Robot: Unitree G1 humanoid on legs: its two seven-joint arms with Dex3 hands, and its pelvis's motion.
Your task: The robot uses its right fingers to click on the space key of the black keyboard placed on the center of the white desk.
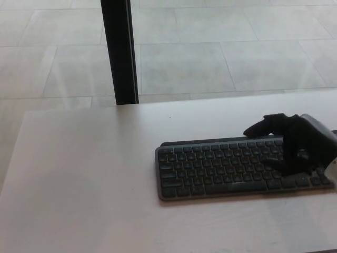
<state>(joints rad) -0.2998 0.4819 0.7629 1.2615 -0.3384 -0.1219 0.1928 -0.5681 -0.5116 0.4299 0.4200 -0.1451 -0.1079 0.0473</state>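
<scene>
1. A flat black rectangular keyboard lies on the pale white tabletop, toward four o'clock of the view, its long side running nine to three.
2. The robot's black right hand comes in from three o'clock and hangs over the keyboard's right end, covering the keys there.
3. Its fingers are spread, holding nothing: one points toward nine o'clock above the top row, another curls down toward the lower rows.
4. Whether a fingertip touches a key cannot be told.
5. A black upright post stands at eleven o'clock beyond the tabletop, on the grey tiled floor.
</scene>
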